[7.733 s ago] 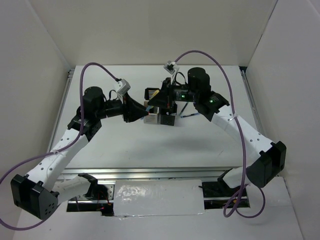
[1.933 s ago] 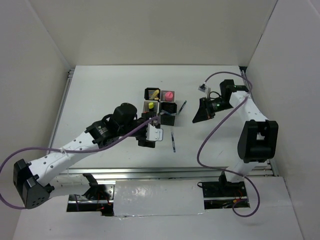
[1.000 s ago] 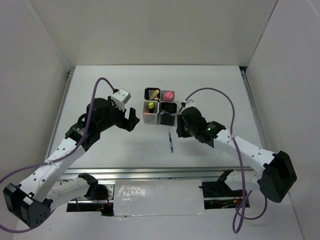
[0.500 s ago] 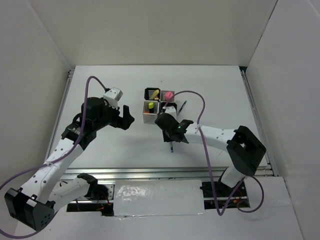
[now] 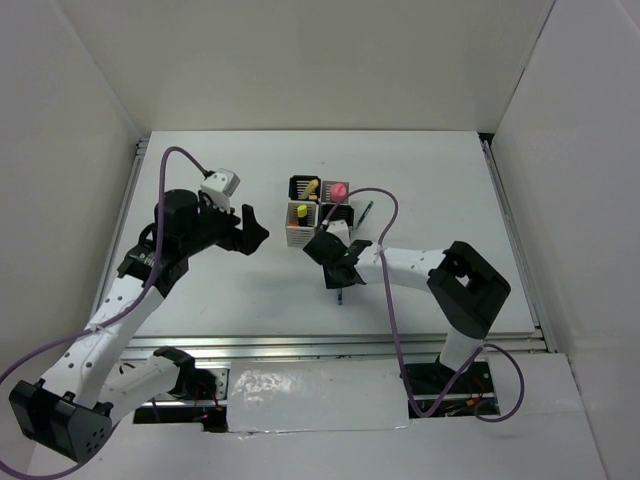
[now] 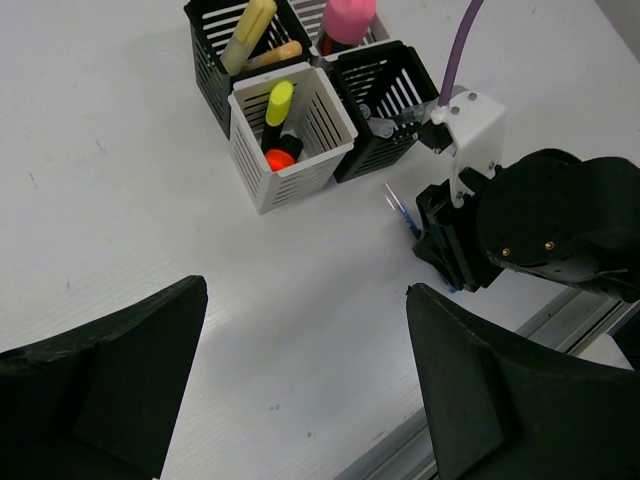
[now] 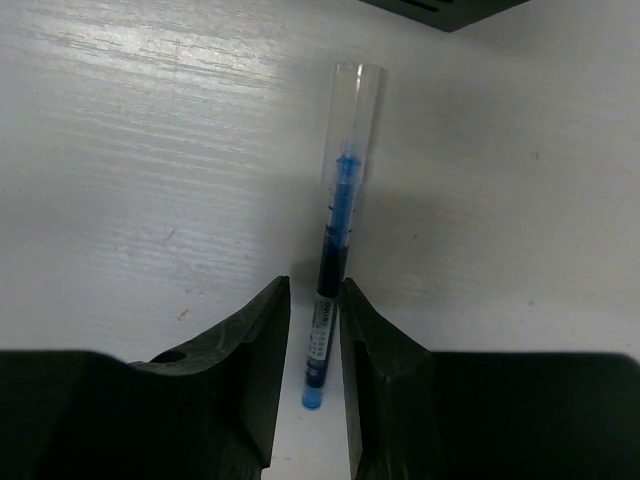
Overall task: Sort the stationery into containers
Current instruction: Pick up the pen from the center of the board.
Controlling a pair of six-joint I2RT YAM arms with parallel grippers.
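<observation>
Two-by-two cluster of containers near the middle of the table. In the far-left black cup, a pale yellow highlighter and a peach highlighter, both leaning. In the far-right cup, cut off by the frame edge in the left wrist view, a pink highlighter standing upright. In the near-left white cup, a yellow highlighter above an orange highlighter. In the near-right black cup, only something small and clear at one corner, too unclear to name. Only in the top view: both arms whole, and a thin dark pen flat on the table just right of the cluster. Clearest in the left wrist view: the colours inside each cup, seen between the fingers of the left gripper, spread wide with nothing in it. Clearest in the right wrist view: a blue pen with a clear cap, flat on the table on the near side of the near-right black cup, its lower end between the narrowly spaced jaws of the right gripper. Thin strip of table still visible beside the pen on the left. Real pressing on the pen: cannot tell.
</observation>
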